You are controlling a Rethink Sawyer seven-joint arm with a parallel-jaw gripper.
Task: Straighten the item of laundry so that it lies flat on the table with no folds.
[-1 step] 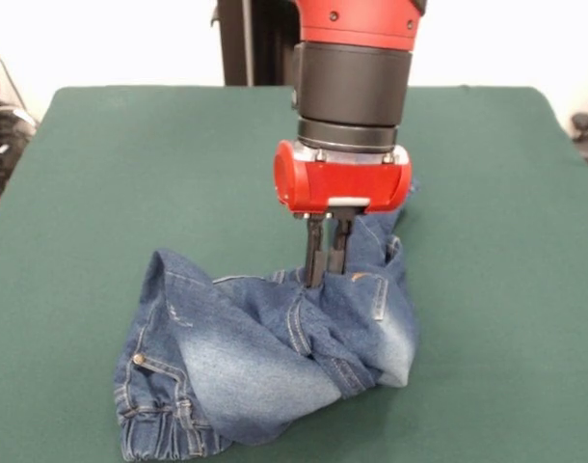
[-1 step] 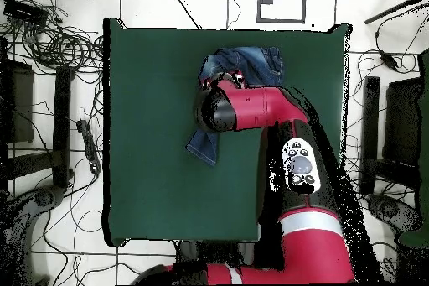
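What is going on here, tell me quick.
A red and black robot arm is working on a small pair of blue denim jeans lying crumpled on the green table. Its gripper is down in the middle of the heap, jaws nearly together on a fold of denim. The jeans are far from flat: the waistband end is bunched near the front edge and a leg is folded over behind the gripper.

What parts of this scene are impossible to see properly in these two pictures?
- Front view: the gripper tips sink into denim folds; whether they pinch cloth is unclear.
- Overhead view: the arm covers the jeans' middle; only both ends show.
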